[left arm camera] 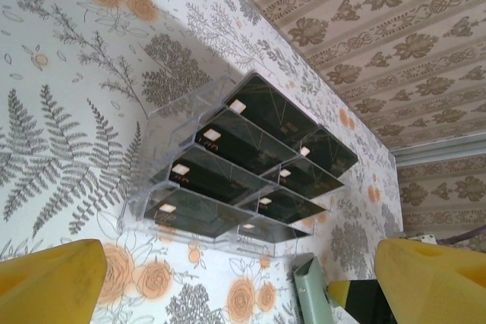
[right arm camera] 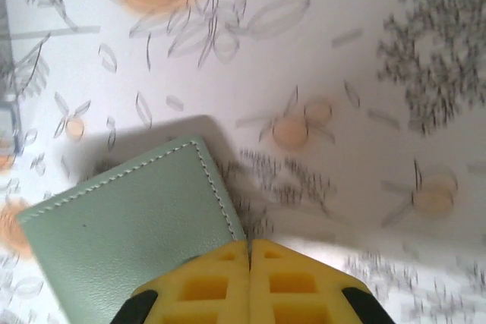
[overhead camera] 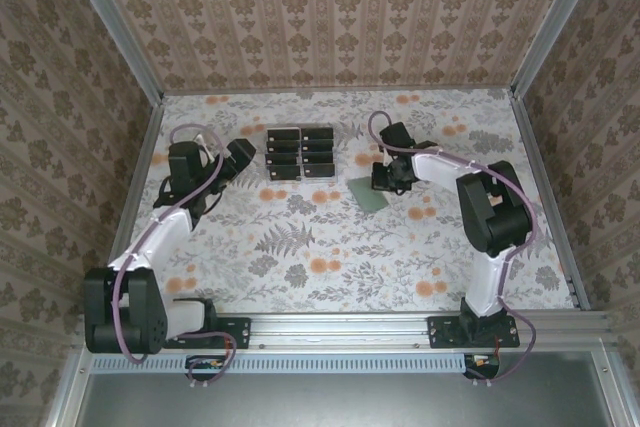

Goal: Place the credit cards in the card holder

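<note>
The credit cards [left arm camera: 228,142] are dark and stand in the slots of a clear plastic rack [overhead camera: 300,154] at the table's back middle. The grey-green card holder [overhead camera: 370,194] lies right of the rack. My right gripper [overhead camera: 386,179] is at the holder's right edge. In the right wrist view its yellow fingers [right arm camera: 304,286] are pressed together at the right gripper [right arm camera: 250,252] tip, beside the stitched edge of the card holder [right arm camera: 129,225]. My left gripper [overhead camera: 240,155] hovers left of the rack, jaws wide apart with nothing between them. In the left wrist view the left gripper [left arm camera: 239,282] faces the rack [left arm camera: 152,195] and the card holder [left arm camera: 315,294].
The floral table [overhead camera: 330,247] is walled by patterned panels on three sides. An aluminium rail [overhead camera: 340,327] with both arm bases runs along the near edge. The rack is about a hand's width from the holder.
</note>
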